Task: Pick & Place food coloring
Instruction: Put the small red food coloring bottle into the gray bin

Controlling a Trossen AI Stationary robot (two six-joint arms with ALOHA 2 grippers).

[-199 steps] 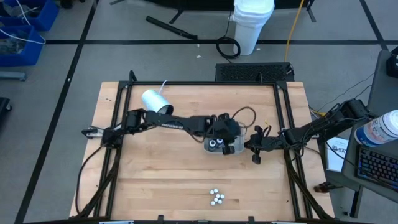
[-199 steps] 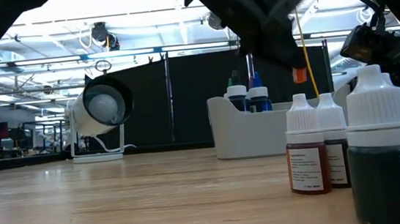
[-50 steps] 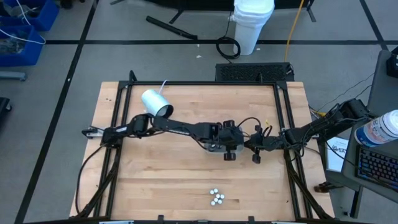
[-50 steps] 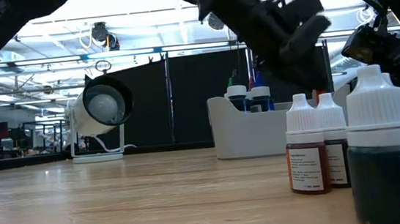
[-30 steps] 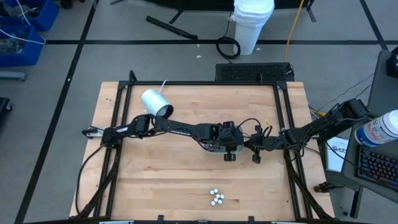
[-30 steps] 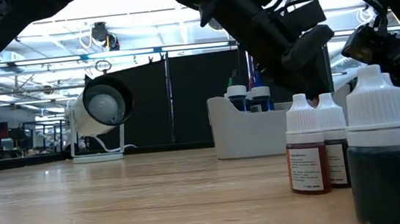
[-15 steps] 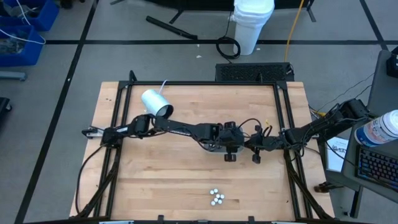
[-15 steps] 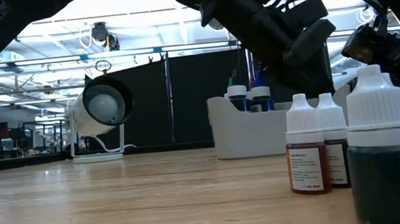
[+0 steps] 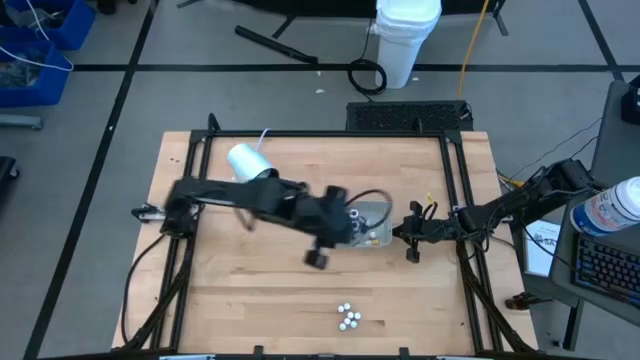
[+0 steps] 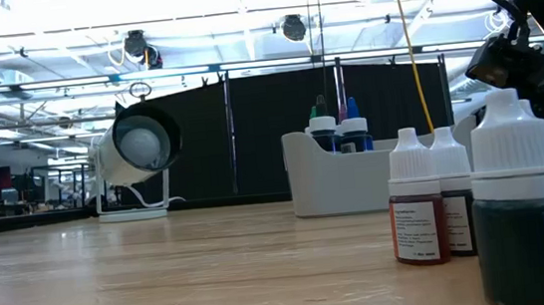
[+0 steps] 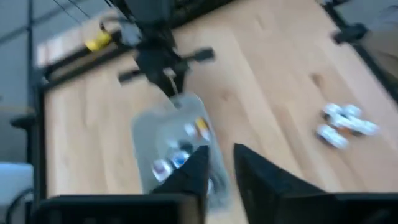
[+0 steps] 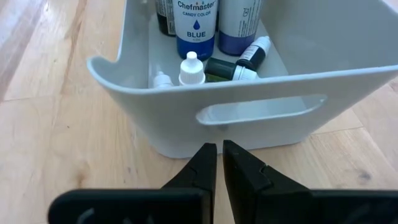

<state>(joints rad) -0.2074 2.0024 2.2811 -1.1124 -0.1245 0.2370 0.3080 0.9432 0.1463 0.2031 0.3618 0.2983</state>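
Left gripper (image 11: 217,163) jaws narrowly apart, empty

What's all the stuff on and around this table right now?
Tray: one, pale grey, mid-table, holding upright and lying bottles.
Food coloring bottles: small cluster, white caps, near the table's front edge.
White cylinder: one, lying on its side, back left of the table.
White bucket: one, on the floor behind the table.
Left gripper: dark, high over the left part of the tray.
Right gripper: dark, shut, empty, at the tray's right wall.
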